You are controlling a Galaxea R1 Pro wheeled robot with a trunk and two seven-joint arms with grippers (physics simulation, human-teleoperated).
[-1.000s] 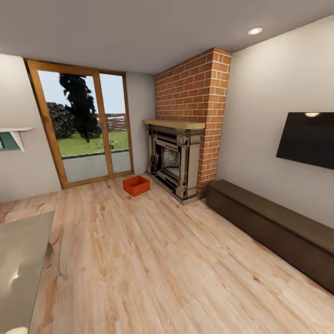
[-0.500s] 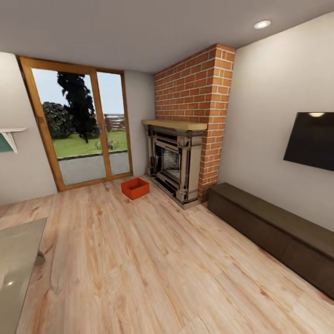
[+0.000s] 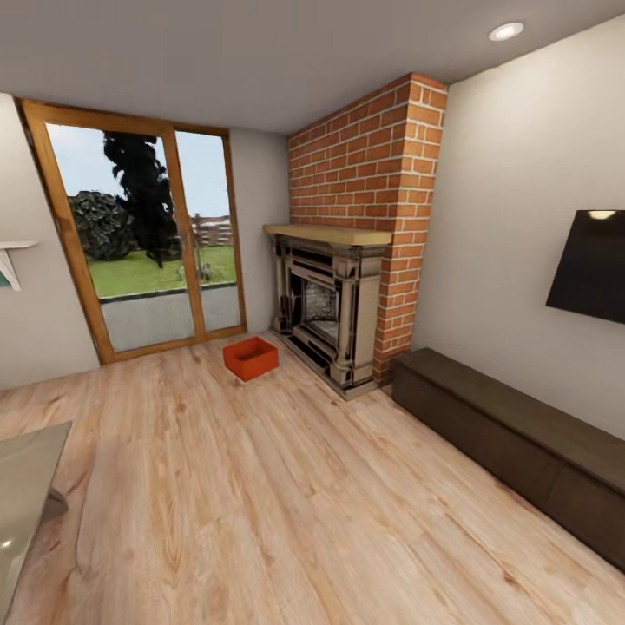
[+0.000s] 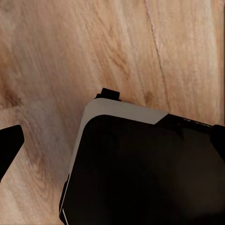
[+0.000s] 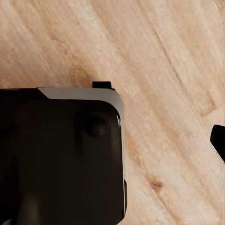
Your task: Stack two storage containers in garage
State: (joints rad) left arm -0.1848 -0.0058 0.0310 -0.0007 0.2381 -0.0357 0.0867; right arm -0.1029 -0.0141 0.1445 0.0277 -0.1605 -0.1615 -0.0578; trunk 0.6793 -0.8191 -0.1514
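Underfoot, in both wrist views, lay light wood-plank floor with the robot's dark, pale-edged base over it; a dark fingertip of the left gripper and one of the right showed at the picture edges, too little to tell whether either was released or clenched. In the head view a glossy table corner stood nearest at left, and a long low dark bench ran along the right wall below a black screen. Farther off, one orange-red storage container sat on the planks just before the brick fireplace, near the wood-framed glass doors.
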